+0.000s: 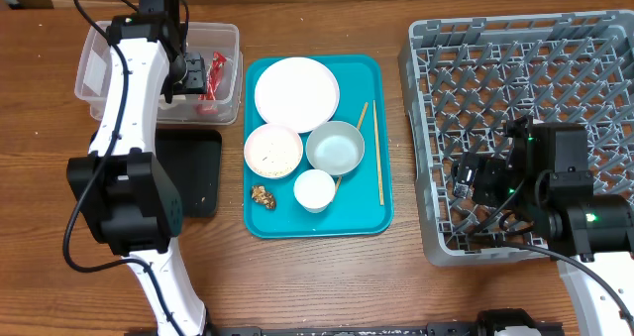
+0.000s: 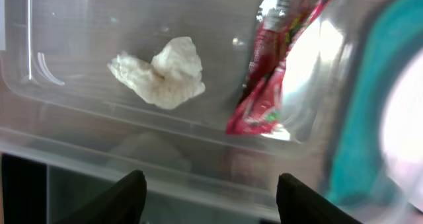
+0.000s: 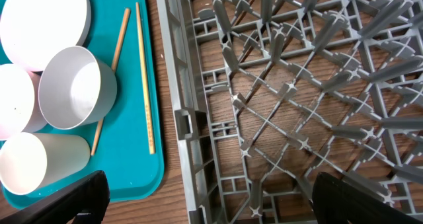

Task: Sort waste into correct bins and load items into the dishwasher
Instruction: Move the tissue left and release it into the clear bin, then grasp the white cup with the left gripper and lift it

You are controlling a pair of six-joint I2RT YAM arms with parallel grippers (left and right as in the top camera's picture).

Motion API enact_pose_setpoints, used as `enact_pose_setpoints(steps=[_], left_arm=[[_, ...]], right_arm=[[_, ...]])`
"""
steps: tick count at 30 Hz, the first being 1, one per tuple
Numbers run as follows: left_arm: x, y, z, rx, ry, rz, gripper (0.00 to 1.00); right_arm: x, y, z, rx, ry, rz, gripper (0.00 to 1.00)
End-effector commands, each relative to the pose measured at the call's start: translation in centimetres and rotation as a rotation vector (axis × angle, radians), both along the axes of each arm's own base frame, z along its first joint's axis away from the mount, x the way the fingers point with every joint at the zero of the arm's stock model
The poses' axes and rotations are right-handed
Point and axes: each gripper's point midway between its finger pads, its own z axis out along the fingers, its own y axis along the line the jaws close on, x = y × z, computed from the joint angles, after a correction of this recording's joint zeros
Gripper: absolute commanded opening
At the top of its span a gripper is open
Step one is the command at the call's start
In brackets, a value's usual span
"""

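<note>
We see the red wrapper (image 2: 277,59) lying inside the tub (image 1: 89,68), at the end nearest the teal tray (image 1: 384,215). The paper scrap (image 2: 162,73) lies apart from it on the tub floor. Our left gripper (image 2: 210,191) hangs over the tub, fingers apart with nothing between them.

The tub stands at the table's back left corner. The black tray (image 1: 203,168) lies just in front of it, partly under the left arm.

On the teal tray, the plate (image 1: 296,93) sits at the back and two bowls (image 1: 335,147) sit side by side in the middle. The cup (image 1: 314,189) is in front of them and the brown lump (image 1: 263,194) is near the front left corner. The chopsticks (image 1: 379,163) lie toward the right edge.

The rack (image 1: 515,68) fills the table's right end. Our right gripper (image 3: 211,194) hovers over its front left part, fingers spread wide and empty.
</note>
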Motion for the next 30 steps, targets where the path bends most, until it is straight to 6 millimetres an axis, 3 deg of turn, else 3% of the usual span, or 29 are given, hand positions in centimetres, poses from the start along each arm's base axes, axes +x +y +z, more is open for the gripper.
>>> enact_pose_setpoints(steps=[1,3,6,10,11,17,24,30], left_arm=[[0.0,-3.6,8.5,-0.11,-0.177,-0.078,0.67],[-1.2,-5.7,10.1,-0.175,-0.187,-0.122,0.68],[-3.5,-7.7,10.9,-0.219,-0.142,-0.159,0.68],[-7.1,-9.2,9.6,-0.229,0.011,-0.179,0.65],[-8.9,-9.9,9.0,-0.229,0.089,-0.19,0.62],[-13.2,-12.0,9.5,-0.178,0.22,-0.275,0.61],[-17.6,-14.8,11.7,-0.109,0.17,-0.35,0.61],[-21.0,-15.1,10.8,-0.094,0.082,-0.378,0.61]], right_arm=[[0.4,-0.2,1.1,-0.006,-0.034,-0.008,1.0],[0.4,-0.2,1.1,-0.006,-0.034,-0.008,1.0],[0.4,-0.2,1.1,-0.006,-0.034,-0.008,1.0],[0.4,-0.2,1.1,-0.006,-0.035,-0.008,1.0],[0.4,-0.2,1.1,-0.006,-0.034,-0.008,1.0],[0.4,-0.2,1.1,-0.006,-0.033,-0.008,1.0],[0.4,-0.2,1.1,-0.007,-0.032,-0.008,1.0],[0.4,-0.2,1.1,-0.009,-0.033,-0.005,1.0]])
